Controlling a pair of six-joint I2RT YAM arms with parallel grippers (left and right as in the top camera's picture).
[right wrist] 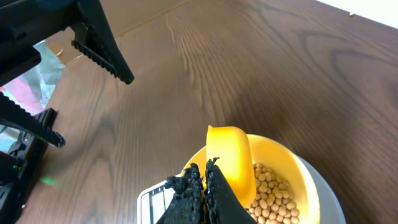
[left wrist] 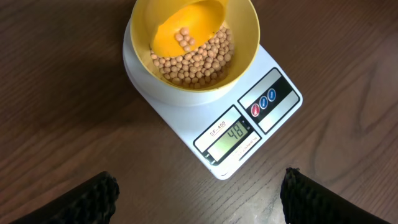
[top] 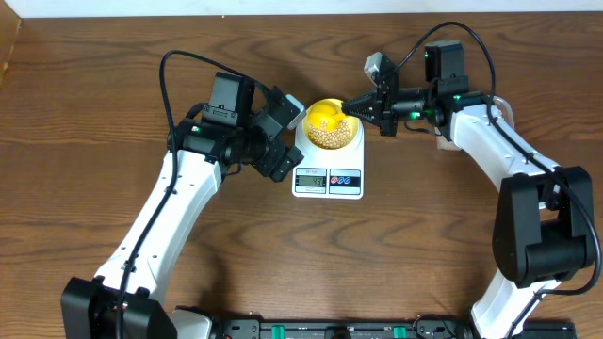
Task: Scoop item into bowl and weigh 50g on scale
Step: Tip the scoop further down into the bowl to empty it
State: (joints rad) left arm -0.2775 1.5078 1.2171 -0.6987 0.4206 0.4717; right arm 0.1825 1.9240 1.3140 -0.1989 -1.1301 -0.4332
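Observation:
The white scale (top: 350, 182) stands mid-table, its display (left wrist: 236, 132) reading 48. On its platform sits the yellow bowl (left wrist: 249, 38), partly filled with tan beans (left wrist: 200, 62). My right gripper (right wrist: 203, 177) reaches in from the right over the bowl. It is shut on the handle of a bright yellow scoop (right wrist: 231, 160), whose blade hangs inside the bowl above the beans (right wrist: 271, 194). My left gripper (left wrist: 199, 202) stands open and empty just left of the scale (left wrist: 273, 109), well above the table. Its fingers (left wrist: 93, 198) are wide apart.
Both arms flank the scale closely. Something pale and partly clear (top: 499, 102) lies hidden behind the right arm at the back right. A black rail (top: 330, 330) runs along the front edge, and the table's far edge (top: 283, 9) lies beyond the bowl.

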